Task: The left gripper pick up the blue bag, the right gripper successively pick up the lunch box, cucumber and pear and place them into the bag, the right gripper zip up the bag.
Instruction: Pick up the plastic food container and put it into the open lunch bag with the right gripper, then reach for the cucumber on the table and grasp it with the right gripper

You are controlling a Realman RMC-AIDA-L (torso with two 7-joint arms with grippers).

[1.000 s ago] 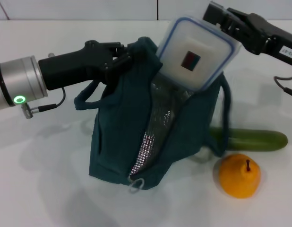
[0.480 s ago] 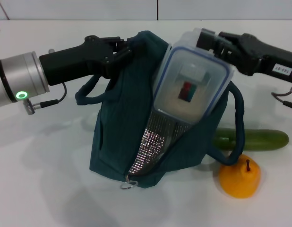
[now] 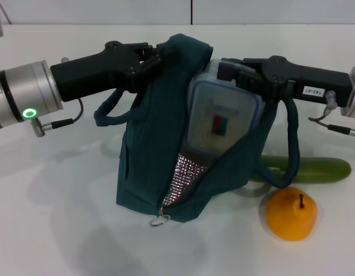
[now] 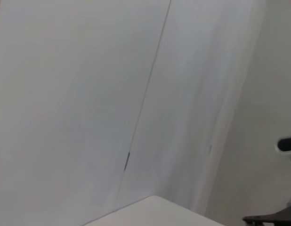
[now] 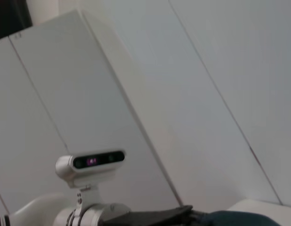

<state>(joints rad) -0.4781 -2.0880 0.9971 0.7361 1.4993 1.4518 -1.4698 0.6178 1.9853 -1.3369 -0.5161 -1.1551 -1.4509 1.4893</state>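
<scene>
Teal fabric stood propped on the white table [image 3: 51,230]: the blue bag [image 3: 151,149] was held up at its upper edge by the left gripper [image 3: 157,57], whose fingers were closed on the cloth near the top, one loop handle drooping below the arm. The zipper was open, showing silvery lining down to the ring pull at the bag's foot. The lunch box [image 3: 220,118] sat partway into that opening, lid facing the camera, its long axis running top to bottom and tilted slightly, its lower end down inside the mouth and its upper end above the bag. The right gripper [image 3: 229,70] reached in from the right and was clamped on the box's upper end, so the bag's interior lay directly below the held box. In my judgement, the box was far enough in to be released now. The cucumber [image 3: 315,169] lay on the table behind the bag's right side, its long axis running left to right, and the pear [image 3: 291,214] stood just in front of it, near it; both lay on the right arm's side, nearer that gripper than the left one.
</scene>
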